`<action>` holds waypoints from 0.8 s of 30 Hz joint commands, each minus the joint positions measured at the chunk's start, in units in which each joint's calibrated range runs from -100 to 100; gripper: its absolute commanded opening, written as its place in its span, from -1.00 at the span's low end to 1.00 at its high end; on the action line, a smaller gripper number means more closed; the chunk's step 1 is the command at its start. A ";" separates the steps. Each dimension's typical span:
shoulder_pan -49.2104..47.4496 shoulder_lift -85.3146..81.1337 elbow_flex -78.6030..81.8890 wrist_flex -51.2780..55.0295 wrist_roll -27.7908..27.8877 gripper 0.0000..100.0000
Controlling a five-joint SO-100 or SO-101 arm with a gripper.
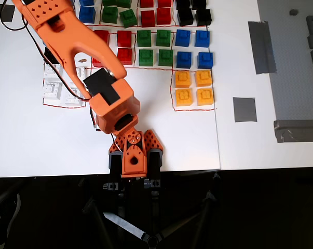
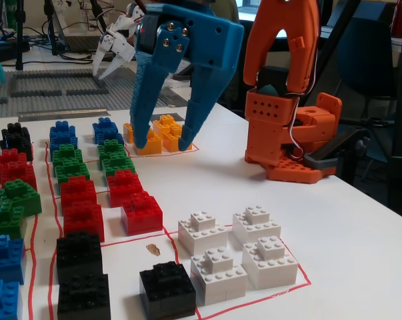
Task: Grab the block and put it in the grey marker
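The block [image 2: 167, 289] sits nearest in the fixed view, on the bench [image 2: 361, 253] just beside the white bricks [image 2: 237, 253]. My end effector [image 2: 166, 139] hangs part open, empty. The grey marker [image 1: 244, 109] lies well apart.

Robotics lab: white table [image 2: 361, 253], cable clutter, spare gripper [image 2: 115, 41], seated person [image 2: 224, 33] behind.

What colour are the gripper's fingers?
Blue, on an orange arm; the fixed view shows the gripper best, with its jaws open.
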 commanded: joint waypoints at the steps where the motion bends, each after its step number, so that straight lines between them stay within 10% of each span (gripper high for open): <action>1: -1.38 -6.01 -1.53 -2.72 -0.93 -0.66; 24: -2.63 2.20 1.64 -15.36 -2.10 -0.67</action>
